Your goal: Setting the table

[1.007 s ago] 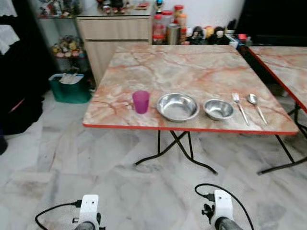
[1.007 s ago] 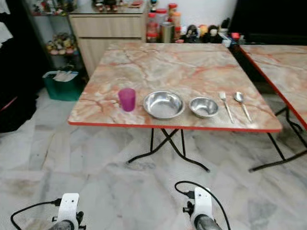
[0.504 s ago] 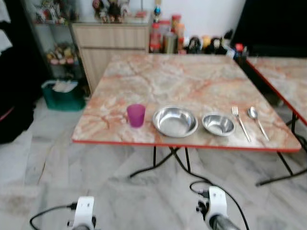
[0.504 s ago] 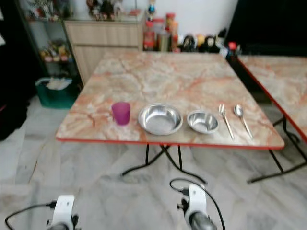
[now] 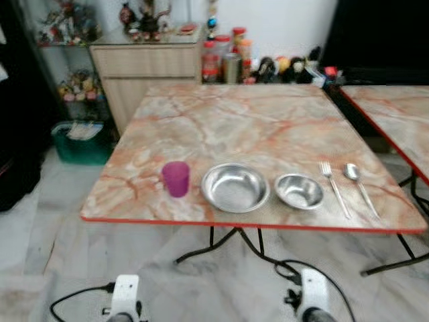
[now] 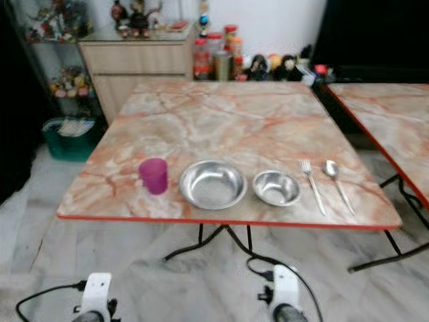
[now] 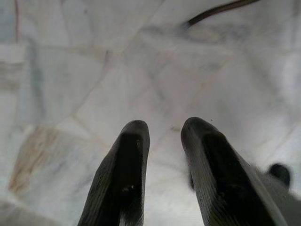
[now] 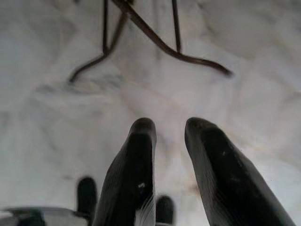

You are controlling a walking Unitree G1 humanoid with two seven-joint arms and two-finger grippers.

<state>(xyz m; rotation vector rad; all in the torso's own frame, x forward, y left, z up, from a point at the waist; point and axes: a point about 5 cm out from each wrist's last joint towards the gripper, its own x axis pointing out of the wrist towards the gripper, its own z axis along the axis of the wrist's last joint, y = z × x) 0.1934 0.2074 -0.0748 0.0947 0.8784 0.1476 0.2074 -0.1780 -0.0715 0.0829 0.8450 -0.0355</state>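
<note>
Grey marble floor [image 5: 47,235], wooden cabinet [image 5: 144,67] against a white wall [image 5: 281,23], green bin [image 5: 80,141] beside it.

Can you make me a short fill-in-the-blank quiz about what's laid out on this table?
1. The cup is coloured ____.
2. Between the cup and the small bowl sits the big ____.
3. The fork lies between the small bowl and the ____.
4. Both claws, left and right, hang over the ____, not the table.

Missing words: purple; bowl; spoon; floor
</note>
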